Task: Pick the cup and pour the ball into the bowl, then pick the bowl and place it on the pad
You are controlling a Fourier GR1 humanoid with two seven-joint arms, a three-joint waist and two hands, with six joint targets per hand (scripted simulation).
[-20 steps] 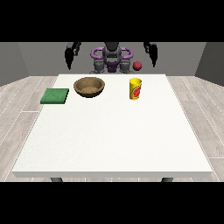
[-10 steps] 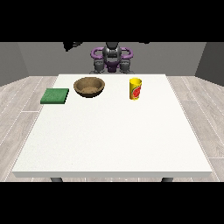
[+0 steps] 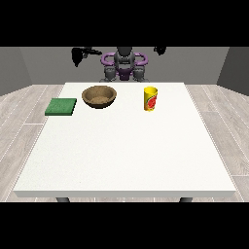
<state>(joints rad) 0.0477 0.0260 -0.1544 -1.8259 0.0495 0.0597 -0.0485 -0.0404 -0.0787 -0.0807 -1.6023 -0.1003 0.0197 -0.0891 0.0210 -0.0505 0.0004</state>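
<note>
You have the white table [image 3: 126,155] filling most of the view, its far edge at the top under the robot [image 3: 124,65] and its near edge towards you. The robot sits behind that far edge, small, with purple arms looped at its shoulders.

Next in size is the wooden bowl [image 3: 99,96]. It stands upright on the far part of the table, left of centre, with its mouth facing up. You cannot see anything inside it from here.

The green pad [image 3: 61,106] lies flat at the table's left edge, just left of the bowl and apart from it. It is roughly square, so it has no clear long axis; its edges run about parallel to the table's edges.

The yellow cup [image 3: 151,98] with a red mark on its side stands right of the bowl, well apart from it. Its long axis is vertical and its open end points up. You cannot see the ball; whether it is inside the cup cannot be told from this view.

The 2 hands are the smallest things. The hand at the view's left [image 3: 79,54] is raised high above and behind the table's far left part. The hand at the view's right [image 3: 160,49] is raised at the top edge of the scene, partly cut off. Both are far above the cup, bowl and pad and touch nothing. You cannot tell whether the fingers of either hand are apart or together.
</note>
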